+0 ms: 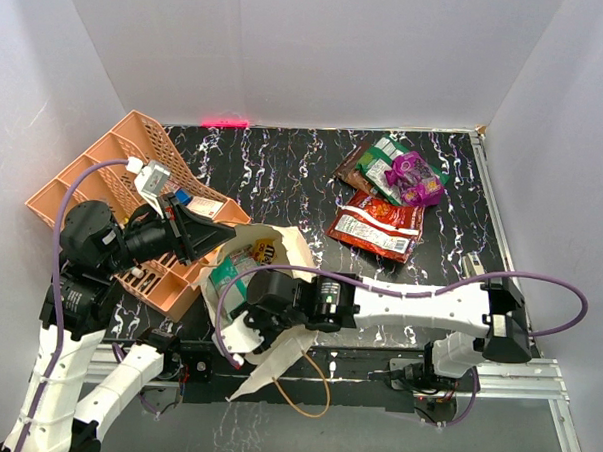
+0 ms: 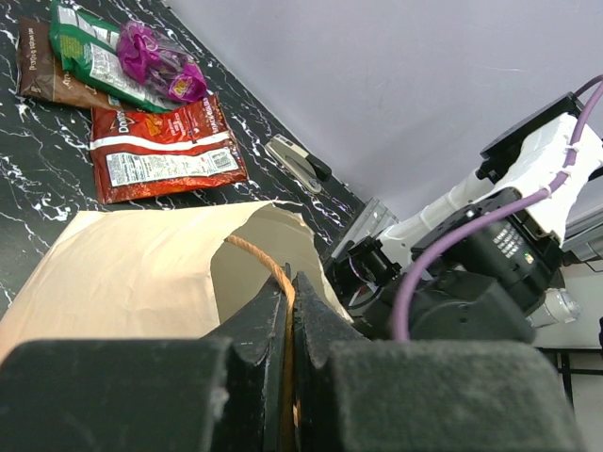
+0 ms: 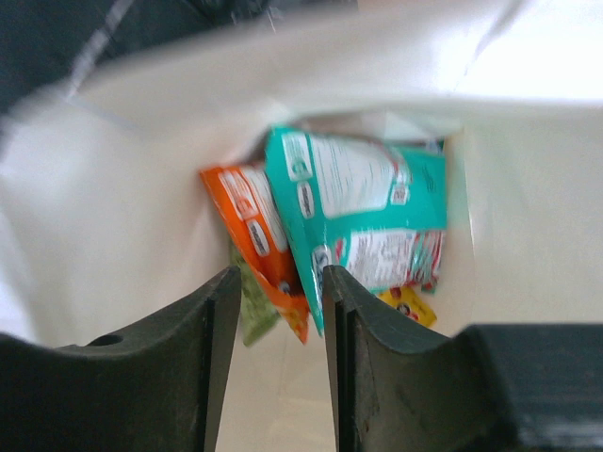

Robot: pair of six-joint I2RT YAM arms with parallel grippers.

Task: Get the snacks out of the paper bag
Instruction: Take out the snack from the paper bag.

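Observation:
The cream paper bag [image 1: 286, 247] lies at the near middle with its mouth open. My left gripper [image 1: 224, 235] is shut on its tan loop handle [image 2: 267, 264] and holds the bag [image 2: 132, 273] up. My right gripper [image 1: 245, 322] is inside the bag, open [image 3: 280, 306]. A teal packet [image 3: 367, 212], an orange packet [image 3: 252, 231], a green one [image 3: 252, 309] and a yellow one [image 3: 407, 304] lie in the bag; the orange packet's lower corner hangs between the fingers. On the table farther back lie a red pouch [image 1: 376, 227], a purple packet [image 1: 419, 177], a green packet [image 1: 385, 158] and a brown pouch [image 1: 356, 170].
The orange compartment tray [image 1: 94, 172] with small boxes stands tilted at the left, behind my left arm. A small grey stapler-like object [image 1: 472, 265] lies near the right edge. The bag's second handle [image 1: 306, 388] hangs over the front edge. White walls enclose the table.

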